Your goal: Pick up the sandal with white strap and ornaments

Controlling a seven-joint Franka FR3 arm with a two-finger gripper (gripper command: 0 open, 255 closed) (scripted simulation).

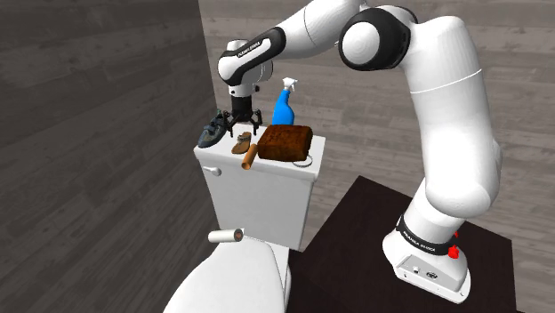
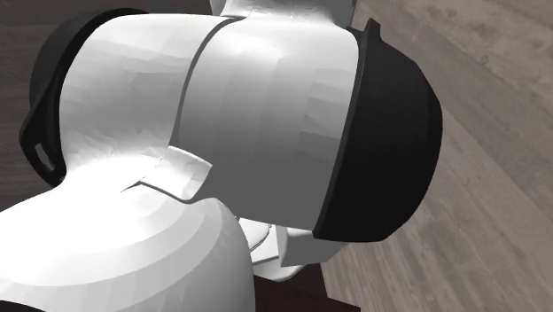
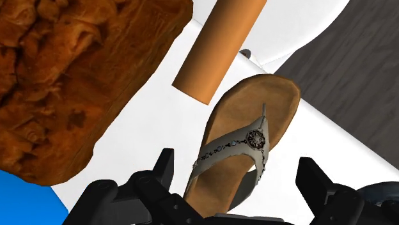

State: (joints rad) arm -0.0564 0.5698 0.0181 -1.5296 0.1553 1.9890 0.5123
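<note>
Six things sit on the white toilet tank lid point(image 1: 276, 171), one of each. The one sandal point(image 3: 246, 147) has a tan sole and a white strap with a round ornament where the strap meets. It lies near the lid's middle, directly under the hand point(image 1: 245, 120). Just beside its toe end lies a single orange-brown cylinder point(image 3: 220, 45). On the cylinder's other side, one rough brown block point(image 3: 77, 77) takes up the side of the lid towards the shoulder view's right. One blue spray bottle point(image 1: 283, 107) with a white nozzle stands upright behind the block. One dark shoe point(image 1: 213, 132) rests at the lid's edge on the shoulder view's left.

The hand points straight down with its fingers point(image 3: 163, 169) spread wide. The sandal's heel end lies between them, and neither finger touches it, so the hand holds nothing.

The tank belongs to a white toilet point(image 1: 231, 284) with its seat cover down. A single white roll point(image 1: 225, 236) juts out from the tank's front. The arm point(image 2: 266, 106) rises from a dark box stand point(image 1: 356, 240) beside the toilet, and grey planks point(image 1: 89, 133) surround the scene.
</note>
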